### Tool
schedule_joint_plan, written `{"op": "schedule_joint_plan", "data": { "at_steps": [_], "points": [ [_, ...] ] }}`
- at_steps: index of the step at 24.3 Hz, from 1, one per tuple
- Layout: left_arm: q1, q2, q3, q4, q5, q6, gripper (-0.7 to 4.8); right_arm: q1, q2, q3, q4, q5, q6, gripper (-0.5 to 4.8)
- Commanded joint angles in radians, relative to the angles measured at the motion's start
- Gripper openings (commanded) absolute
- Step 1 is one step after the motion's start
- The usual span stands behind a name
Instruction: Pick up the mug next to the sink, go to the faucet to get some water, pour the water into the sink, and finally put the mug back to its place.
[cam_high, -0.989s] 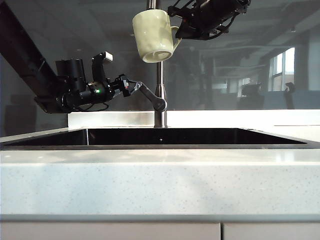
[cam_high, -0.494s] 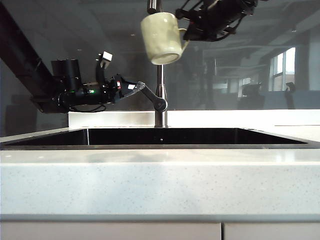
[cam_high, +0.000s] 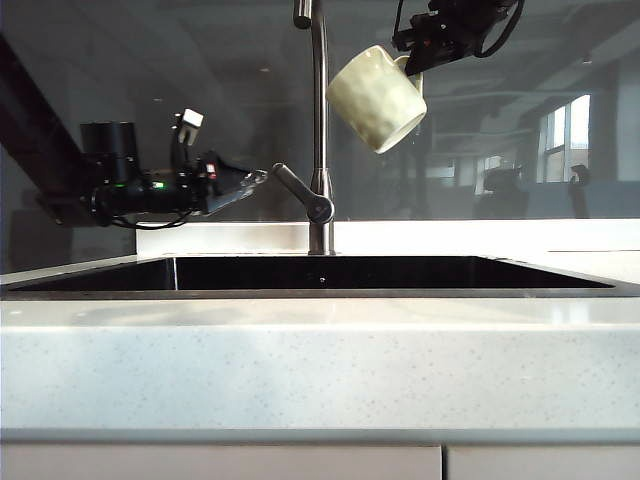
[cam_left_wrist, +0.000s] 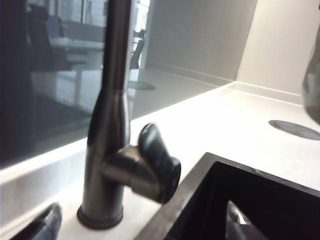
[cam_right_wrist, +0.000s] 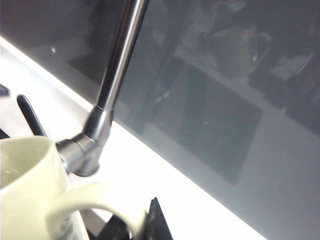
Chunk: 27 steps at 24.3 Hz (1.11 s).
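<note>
Right gripper (cam_high: 412, 62) is sitting high over the sink (cam_high: 320, 272), clamped narrow on the loop handle (cam_right_wrist: 95, 202) of the mug (cam_high: 376, 97). Mug is hanging just below and to the faucet side of the gripper in the exterior view, tilted, with its rim facing up and toward the faucet (cam_high: 319, 130). It is close beside the upright pipe, but I am not seeing contact. In the right wrist view the mug (cam_right_wrist: 30, 192) is filling the corner beside the gripper (cam_right_wrist: 145, 222), with the handle running into the dark fingers (cam_right_wrist: 156, 225), and the pipe (cam_right_wrist: 112, 85) is standing past the mug.

Left gripper (cam_high: 250, 180) is hanging level on the other side of the faucet, jaws spread wide and holding nothing. Its tips are pointing at the side lever (cam_high: 298, 192) and sitting near it, with a small gap showing in the exterior view. In the left wrist view I am seeing 2 fingertips (cam_left_wrist: 42, 225), one on each side, well apart; the gripper (cam_left_wrist: 140, 226) is facing the faucet base (cam_left_wrist: 102, 165) and the lever (cam_left_wrist: 157, 162), which are just ahead of it. Sink edge (cam_left_wrist: 200, 195) is running right under the gripper, with pale countertop (cam_left_wrist: 240, 125) beyond.

I am not seeing any water stream in any view.
</note>
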Motion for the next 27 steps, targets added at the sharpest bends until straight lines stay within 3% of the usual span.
{"op": "schedule_joint_plan", "data": {
  "at_steps": [1,11,20,26,27],
  "points": [
    [0.035,-0.008,0.005,0.010,0.077,-0.083,4.22,0.005,-0.027,0.016,0.077,0.028,-0.143,-0.01],
    [0.061,-0.008,0.005,0.019,0.161,-0.141,4.22,0.045,-0.027,0.016,0.060,0.110,-0.541,-0.01],
    [0.060,-0.008,0.005,0.027,0.166,-0.143,4.22,0.101,-0.027,0.016,0.057,0.233,-0.905,-0.02],
    [0.060,-0.008,0.005,0.045,0.167,-0.143,4.22,0.142,-0.027,0.016,0.058,0.262,-1.128,-0.02],
    [0.060,-0.008,0.005,0.045,0.166,-0.143,4.22,0.155,-0.027,0.016,0.058,0.274,-1.208,-0.01]
  ]
}}
